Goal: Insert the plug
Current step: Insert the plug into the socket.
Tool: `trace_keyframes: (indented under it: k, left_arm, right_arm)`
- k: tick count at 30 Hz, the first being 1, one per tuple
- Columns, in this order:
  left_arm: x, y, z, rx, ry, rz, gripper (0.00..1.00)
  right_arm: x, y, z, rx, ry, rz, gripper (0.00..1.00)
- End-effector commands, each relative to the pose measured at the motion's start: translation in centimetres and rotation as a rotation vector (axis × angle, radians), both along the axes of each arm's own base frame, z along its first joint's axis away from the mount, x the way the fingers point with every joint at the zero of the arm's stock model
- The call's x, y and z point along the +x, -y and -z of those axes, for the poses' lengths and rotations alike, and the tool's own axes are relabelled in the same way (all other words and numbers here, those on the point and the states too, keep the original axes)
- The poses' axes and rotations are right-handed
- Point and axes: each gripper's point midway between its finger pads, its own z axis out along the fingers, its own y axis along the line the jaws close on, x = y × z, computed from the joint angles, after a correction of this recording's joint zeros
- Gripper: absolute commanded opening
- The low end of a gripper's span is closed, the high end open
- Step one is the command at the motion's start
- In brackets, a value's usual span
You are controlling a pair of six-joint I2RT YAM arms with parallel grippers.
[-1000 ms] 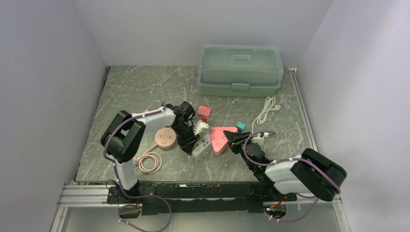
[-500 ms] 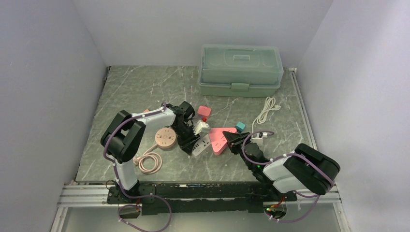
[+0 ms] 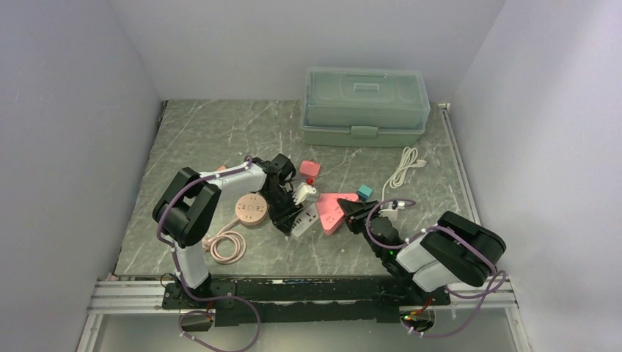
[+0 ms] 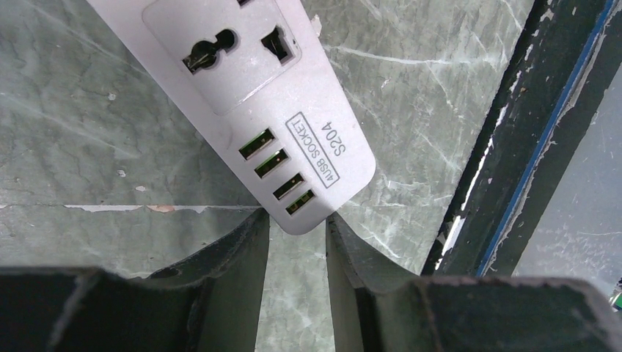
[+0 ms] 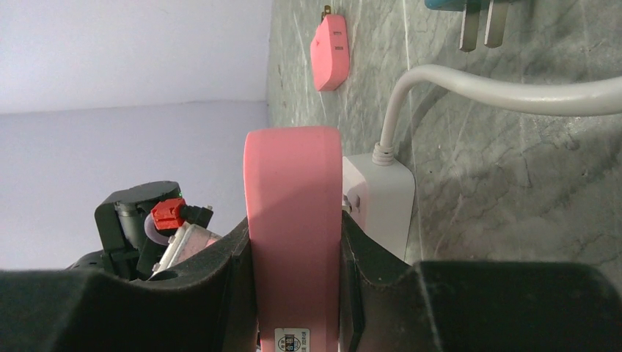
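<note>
The plug (image 5: 293, 242) is a thick pink wedge with rounded edges, clamped on its two flat faces between the fingers of the right pincer (image 5: 293, 233). Just beyond that pincer's tips it meets the white power strip (image 4: 242, 95). The strip lies slanted on the table, showing a socket and four USB ports, with its rounded end between the left pincer's (image 4: 297, 229) fingertips.

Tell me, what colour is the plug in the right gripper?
The plug is pink, clearest in the right wrist view.
</note>
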Motion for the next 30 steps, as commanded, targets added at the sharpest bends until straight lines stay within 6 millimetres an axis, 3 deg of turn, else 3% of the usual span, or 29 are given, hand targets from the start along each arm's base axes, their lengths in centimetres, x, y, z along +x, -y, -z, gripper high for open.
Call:
trace_keyframes:
  k: [1, 11, 30]
  left_arm:
    - [0.6, 1.5, -2.2, -0.078, 0.038, -0.003, 0.38]
    - [0.9, 1.9, -2.3, -0.084, 0.033, -0.025, 0.36]
    - [0.9, 1.8, -2.7, -0.086, 0.028, -0.042, 0.36]
  right_arm:
    - [-1.1, 0.2, 2.1, -0.058, -0.053, -0.036, 0.00]
    - [-0.7, -1.3, -1.0, 0.021, 0.048, -0.085, 0.00]
    - [0.0, -2.0, -3.0, 0.048, 0.133, -0.114, 0.00]
